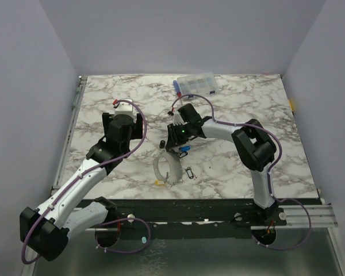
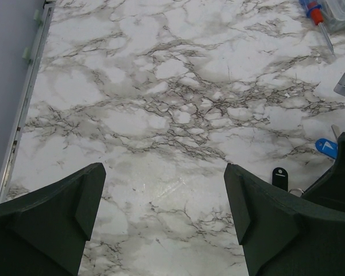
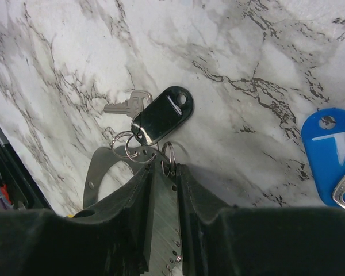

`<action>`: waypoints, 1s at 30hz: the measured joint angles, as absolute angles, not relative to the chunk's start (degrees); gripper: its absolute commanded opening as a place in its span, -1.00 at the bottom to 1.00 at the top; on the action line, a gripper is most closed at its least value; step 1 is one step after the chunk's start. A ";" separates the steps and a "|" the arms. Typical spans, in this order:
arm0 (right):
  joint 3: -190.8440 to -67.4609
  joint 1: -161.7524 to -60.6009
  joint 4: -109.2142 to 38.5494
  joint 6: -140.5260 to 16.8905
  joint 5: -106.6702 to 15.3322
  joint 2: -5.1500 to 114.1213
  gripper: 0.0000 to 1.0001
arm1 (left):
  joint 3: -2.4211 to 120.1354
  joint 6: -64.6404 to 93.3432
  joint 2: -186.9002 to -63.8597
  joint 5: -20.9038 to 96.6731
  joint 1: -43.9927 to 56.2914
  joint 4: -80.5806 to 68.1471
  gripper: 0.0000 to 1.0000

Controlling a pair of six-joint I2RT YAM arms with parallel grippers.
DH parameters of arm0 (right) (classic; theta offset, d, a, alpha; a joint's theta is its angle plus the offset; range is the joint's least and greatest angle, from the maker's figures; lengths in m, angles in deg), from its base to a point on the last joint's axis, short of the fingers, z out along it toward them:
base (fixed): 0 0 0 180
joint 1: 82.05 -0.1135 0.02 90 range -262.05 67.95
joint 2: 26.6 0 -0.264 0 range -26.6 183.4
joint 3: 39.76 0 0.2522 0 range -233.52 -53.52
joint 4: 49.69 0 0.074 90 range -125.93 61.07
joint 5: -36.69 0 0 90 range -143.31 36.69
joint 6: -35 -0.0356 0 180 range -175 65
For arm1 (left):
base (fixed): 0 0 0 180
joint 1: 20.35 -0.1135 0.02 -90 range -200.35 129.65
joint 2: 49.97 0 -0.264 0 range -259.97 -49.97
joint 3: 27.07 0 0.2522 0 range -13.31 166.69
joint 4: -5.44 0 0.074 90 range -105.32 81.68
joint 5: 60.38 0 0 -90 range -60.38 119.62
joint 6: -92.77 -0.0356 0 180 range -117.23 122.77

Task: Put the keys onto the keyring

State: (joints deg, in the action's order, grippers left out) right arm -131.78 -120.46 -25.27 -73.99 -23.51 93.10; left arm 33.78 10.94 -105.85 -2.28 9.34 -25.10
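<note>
Grip: right gripper (image 3: 164,167), fingers drawn nearly together, not yet nipping the small split ring (image 3: 168,156) at their tips.
Bunch: black key tag (image 3: 161,115) and silver key (image 3: 123,104) join that ring, lying on the marble table (image 3: 247,46) just ahead.
Handling: light, stiff, slick wire that will likely twist or slip; the ring's edge looks the best place to pinch.
Keyring hoop (image 3: 96,169): thin grey band close beside the fingers, probably springy.
Blue key tag (image 3: 328,149): lies apart.
Left gripper (image 2: 164,171): spread wide, empty.
Writing: none legible.
</note>
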 measured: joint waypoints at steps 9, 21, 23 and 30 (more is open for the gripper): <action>-131.78 -120.46 -27.35 -74.53 -23.22 93.30 -0.25 | 33.78 10.94 -105.85 -1.75 9.32 -25.07 0.84; -131.78 -120.40 -28.35 -74.82 -23.33 94.39 -0.99 | 33.78 10.94 -105.87 -1.60 9.23 -25.10 0.84; -131.78 -120.40 -28.51 -74.66 -23.22 94.37 -0.99 | 33.78 10.94 -105.85 -1.58 9.23 -25.07 0.84; -129.00 -120.40 -29.18 -71.21 -23.05 90.94 -0.99 | 33.78 10.83 -105.85 0.61 9.21 -25.05 0.67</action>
State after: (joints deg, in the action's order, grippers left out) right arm -129.00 -120.40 -29.18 -71.21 -23.05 90.94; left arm 33.78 10.83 -105.85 0.61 9.21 -25.05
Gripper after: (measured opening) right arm 0.015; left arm 0.878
